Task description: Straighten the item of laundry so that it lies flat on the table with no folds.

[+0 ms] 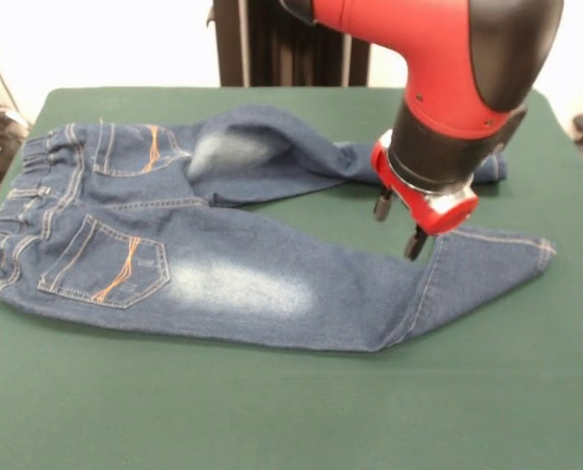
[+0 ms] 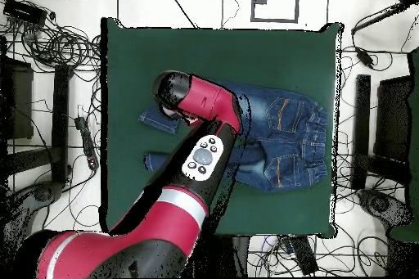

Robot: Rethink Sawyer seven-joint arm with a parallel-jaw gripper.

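In the front view the jeans (image 1: 222, 264) lie back-side up on the green table (image 1: 271, 411), waistband at the left and both legs running right, and the gripper (image 1: 399, 225) hangs just over the near leg's lower part with its two dark fingers (image 1: 415, 243) apart and holding nothing. In the overhead view the red arm (image 2: 196, 161) covers the legs' middle, the waistband lies toward the table's right edge, and no writing can be read on the jeans' pockets (image 2: 282, 116).

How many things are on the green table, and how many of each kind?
Small blue denim jeans with orange stitching: 1
Total: 1, on the dark green felt-covered table.
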